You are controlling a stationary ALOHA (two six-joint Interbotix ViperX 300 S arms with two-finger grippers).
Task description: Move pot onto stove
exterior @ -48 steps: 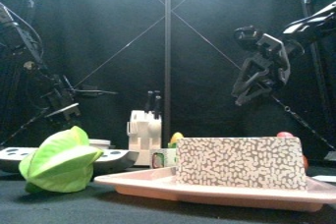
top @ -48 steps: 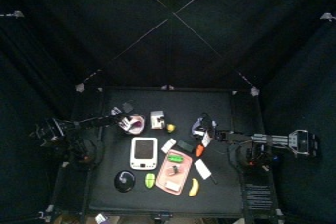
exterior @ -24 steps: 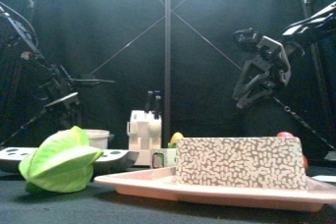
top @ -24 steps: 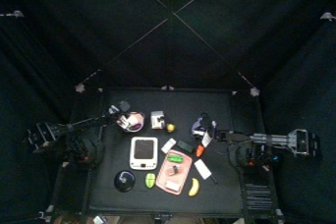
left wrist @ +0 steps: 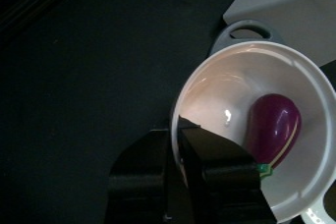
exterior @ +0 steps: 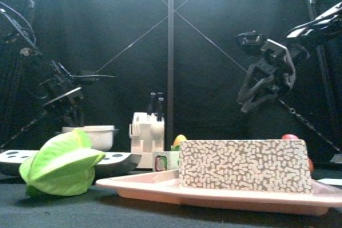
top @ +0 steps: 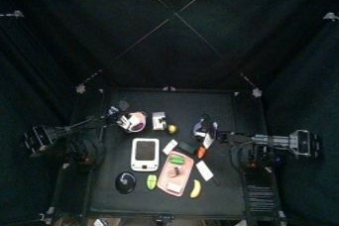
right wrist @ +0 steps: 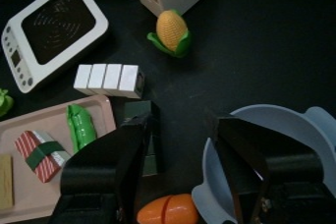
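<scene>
— How do your arms stand?

— My left arm reaches over the table [top: 111,159] from its side, bent, and my left gripper [left wrist: 180,130] is clamped on the rim of the pot [left wrist: 262,110]: one jaw inside the wall, the other outside. My right arm hangs bent on the other side. My right gripper [right wrist: 184,135] points down with the jaws apart and holds nothing.

— And the place around you?

— A small black table with black curtains [top: 169,32] on all sides.

— Where are the things of the task?

— The pot is in my left gripper. I cannot tell if its bottom touches the table. The stove [top: 146,153] lies flat, near my left gripper on the side of the table's front edge, apart from the pot.

— What do they look like?

— The pot is round and smooth, pale and glossy inside, with a purple oval piece [left wrist: 273,125] in it. The stove is a white flat block with rounded corners and a dark grid on top.
</scene>
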